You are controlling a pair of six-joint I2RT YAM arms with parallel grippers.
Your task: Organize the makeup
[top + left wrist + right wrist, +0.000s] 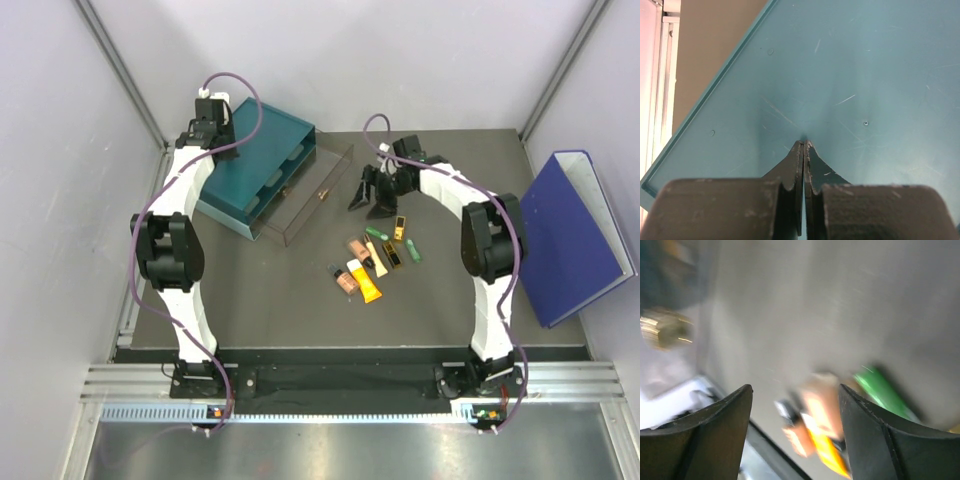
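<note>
The drawer box [250,165] stands near the far left corner of the table [250,300]. Its drawer [310,195] is pulled out toward the middle, and the left gripper [804,146] is over the top of the box. The makeup [372,262] lies in a close group near the middle of the table, in front of the drawer and a little to its right, with the right gripper [795,388] just behind this group. The binder [575,235] lies across the right edge, well apart from the makeup.

Top cam overhead; wrist cams close-up, facing down — right's blurry makeup [821,415] prob. shared.
</note>
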